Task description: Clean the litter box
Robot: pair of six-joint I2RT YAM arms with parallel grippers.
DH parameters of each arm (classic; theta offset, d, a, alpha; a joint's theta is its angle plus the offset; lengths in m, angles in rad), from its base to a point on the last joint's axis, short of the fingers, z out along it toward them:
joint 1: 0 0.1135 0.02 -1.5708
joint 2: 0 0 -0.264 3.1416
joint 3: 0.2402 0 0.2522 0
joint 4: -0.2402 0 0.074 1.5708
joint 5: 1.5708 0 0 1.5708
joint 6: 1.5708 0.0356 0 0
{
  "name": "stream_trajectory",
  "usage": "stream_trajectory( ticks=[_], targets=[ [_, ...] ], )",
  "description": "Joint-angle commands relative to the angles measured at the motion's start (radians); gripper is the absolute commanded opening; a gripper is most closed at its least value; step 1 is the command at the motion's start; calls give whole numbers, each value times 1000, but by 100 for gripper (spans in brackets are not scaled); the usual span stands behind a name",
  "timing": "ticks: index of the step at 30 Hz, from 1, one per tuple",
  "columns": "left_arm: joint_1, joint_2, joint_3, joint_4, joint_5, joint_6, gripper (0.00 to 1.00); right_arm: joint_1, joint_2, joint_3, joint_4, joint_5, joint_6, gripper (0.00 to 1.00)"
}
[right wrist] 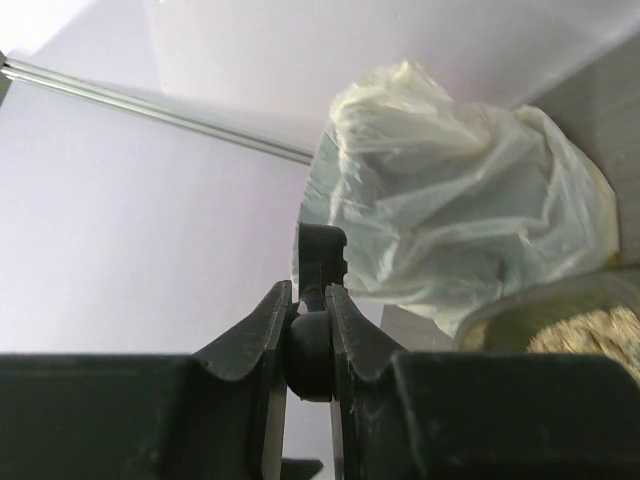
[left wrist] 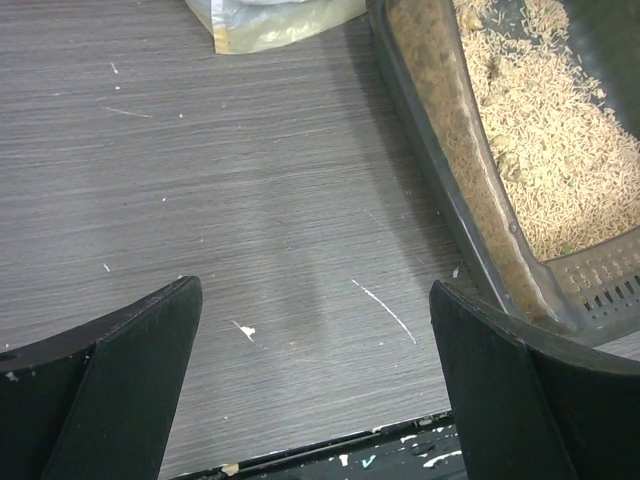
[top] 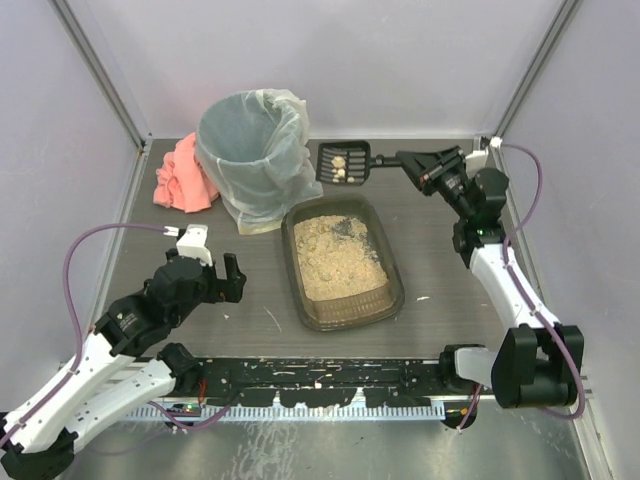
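Note:
The litter box (top: pixel 291 262), a shallow dark tray of beige litter, lies mid-table. It also shows at the right of the left wrist view (left wrist: pixel 470 215) and low right in the right wrist view (right wrist: pixel 560 320). A black slotted scoop (top: pixel 345 163) carrying a few pale clumps hangs behind the box, just right of the bin. My right gripper (top: pixel 408 160) is shut on its handle (right wrist: pixel 310 350). My left gripper (top: pixel 228 280) stands open and empty over bare table left of the box, its fingers (left wrist: pixel 130 380) wide apart.
A tall round bin (top: pixel 250 150) with a whitish plastic liner (right wrist: pixel 460 210) stands at the back left of the litter box. A pink cloth (top: pixel 183 178) lies left of the bin. Walls enclose the table on three sides.

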Motion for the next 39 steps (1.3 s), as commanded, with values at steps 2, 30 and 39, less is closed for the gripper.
stream_trajectory(
  ticks=[2,30,39],
  targets=[
    [4,22,8,12,5,-10,98,73,119,261,-30,104,-5,1],
    [2,2,-4,33,1,5,98,377,722,983,-25,365,-388,1],
    [2,-3,-1,27,-9,5,98,401,732,1059,-94,334,-558,1]
  ],
)
